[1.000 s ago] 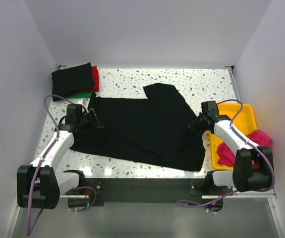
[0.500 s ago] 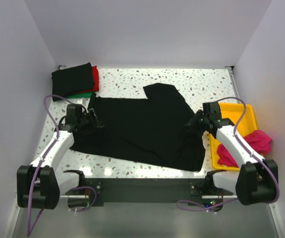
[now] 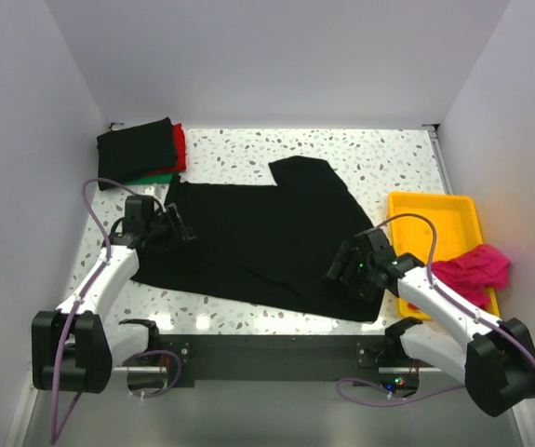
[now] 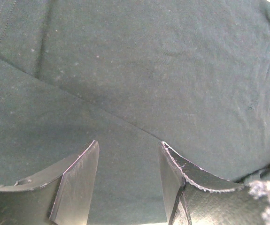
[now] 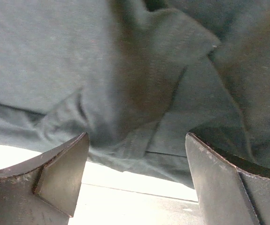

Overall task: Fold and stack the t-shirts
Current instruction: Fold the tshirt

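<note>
A black t-shirt (image 3: pixel 267 242) lies spread flat across the middle of the table, one sleeve pointing toward the back. My left gripper (image 3: pixel 176 228) rests over its left edge, open, and the left wrist view shows only flat black cloth (image 4: pixel 139 70) under and between the spread fingers (image 4: pixel 78 183). My right gripper (image 3: pixel 341 270) hovers at the shirt's near right corner, wide open and holding nothing. In the right wrist view the rumpled hem (image 5: pixel 139 117) and the bright table lie under the right gripper (image 5: pixel 137 138). Folded black (image 3: pixel 137 149), red (image 3: pixel 180 144) and green (image 3: pixel 160 177) t-shirts are stacked at the back left.
A yellow tray (image 3: pixel 434 214) stands at the right edge of the table, with a crumpled magenta-pink t-shirt (image 3: pixel 472 268) hanging over its near end. White walls close in the table at the back and on both sides.
My right gripper opened from shut. It swung from the shirt's right edge by the tray toward the near right corner. The left arm stayed put.
</note>
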Robot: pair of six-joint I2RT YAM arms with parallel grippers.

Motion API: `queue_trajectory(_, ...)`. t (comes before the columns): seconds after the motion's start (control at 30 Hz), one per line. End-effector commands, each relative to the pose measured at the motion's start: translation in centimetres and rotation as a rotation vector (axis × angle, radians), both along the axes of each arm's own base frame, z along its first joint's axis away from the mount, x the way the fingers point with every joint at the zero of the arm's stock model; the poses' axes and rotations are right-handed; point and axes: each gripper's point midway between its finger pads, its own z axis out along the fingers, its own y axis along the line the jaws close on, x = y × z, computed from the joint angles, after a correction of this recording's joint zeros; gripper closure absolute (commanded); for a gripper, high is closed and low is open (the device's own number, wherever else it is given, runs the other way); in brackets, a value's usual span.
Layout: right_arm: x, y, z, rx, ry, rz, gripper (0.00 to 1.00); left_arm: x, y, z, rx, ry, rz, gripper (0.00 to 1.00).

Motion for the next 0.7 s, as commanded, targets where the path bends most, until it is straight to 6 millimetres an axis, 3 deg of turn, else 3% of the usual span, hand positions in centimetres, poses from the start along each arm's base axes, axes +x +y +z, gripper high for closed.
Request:
queue_trajectory(0.0, 1.5, 1.0, 1.2, 0.057, -0.076, -0.039, 0.13, 0.9, -0.2, 1.0, 0.003, -0.051, -0.025, 0.42)
queue_trajectory(0.47, 2.3, 3.5, 1.1, 0.137, -0.079, -0.036, 0.14, 1.0, -0.3, 0.7, 0.002, -0.042, -0.024, 0.42)
queue_trajectory(0.67, 4.4, 4.3, 2.3, 0.146, -0.127, -0.041, 0.14, 0.9, -0.2, 0.6, 0.003, -0.038, -0.022, 0.42)
